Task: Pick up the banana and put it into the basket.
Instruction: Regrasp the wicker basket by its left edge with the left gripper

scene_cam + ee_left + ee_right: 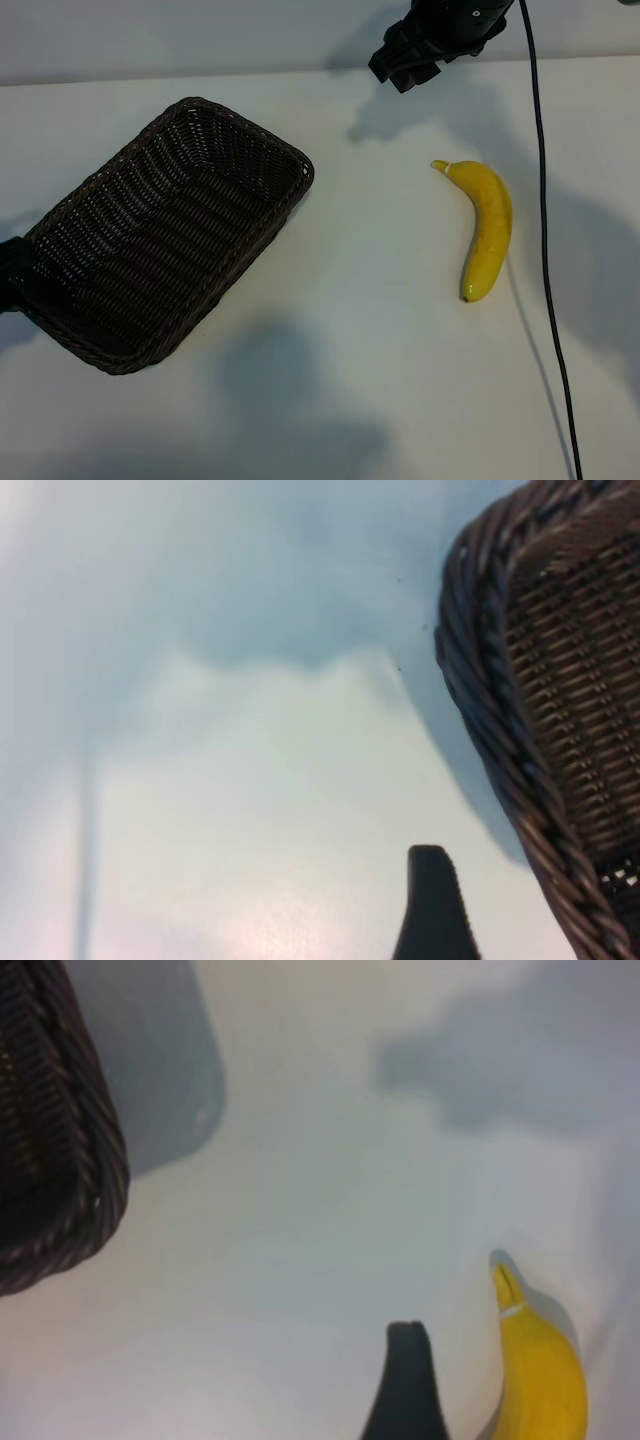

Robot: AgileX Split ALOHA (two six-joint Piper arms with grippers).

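Banana task, basket first: the basket (165,235) is lying slantwise on the white counter (360,380), its hollow holding nothing, so the pick is not yet done.
Counter beside the basket: it is giving the fruit a smooth bed, so a glancing touch is likely to send the fruit skidding or rolling away from the basket.
Banana: the banana (485,228) is lying flat, well apart from the basket on the side of its far short end, stem tip pointing toward the right claw.
Right claw: the right claw (408,62) is hanging above the counter beyond the basket's far corner, near the banana's stem end, released and gripping nothing; in its wrist view one finger (405,1390) is showing just beside the stem (505,1285).
Risk at the right claw: closing near the thin stem instead of the thick middle is likely to let the curved fruit pivot or slip out.
Left claw: the left claw (12,272) is sitting at the basket's near rim, released, one finger (435,910) showing beside the weave.
Risk at the left claw: any nudge there is likely to shift the basket and spoil the drop.
Cable: the cable (545,260) is running just past the banana, on its side away from the basket, and could be snagging a carry.
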